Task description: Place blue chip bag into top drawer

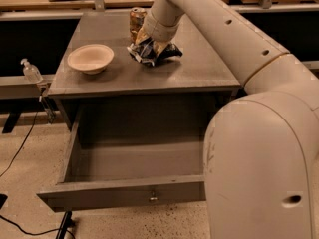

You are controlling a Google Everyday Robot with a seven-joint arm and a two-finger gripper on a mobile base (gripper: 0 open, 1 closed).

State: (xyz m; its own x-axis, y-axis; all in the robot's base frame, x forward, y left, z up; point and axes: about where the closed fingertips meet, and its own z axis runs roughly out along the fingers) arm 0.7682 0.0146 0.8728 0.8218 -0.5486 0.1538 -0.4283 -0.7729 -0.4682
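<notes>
The blue chip bag (155, 54) lies crumpled on the grey table top (199, 68), right of the middle. My gripper (148, 44) comes down from the upper right and sits right on the bag's top, covering part of it. The top drawer (124, 195) is pulled wide open below the table. Its inside shows nothing in it, and a small metal knob (153, 198) sits at the centre of its front panel.
A beige bowl (90, 59) sits on the table's left side. An orange-brown drink can (137, 19) stands just behind the bag and gripper. My large white arm fills the right side. A clear bottle (31, 72) and cables are on the left.
</notes>
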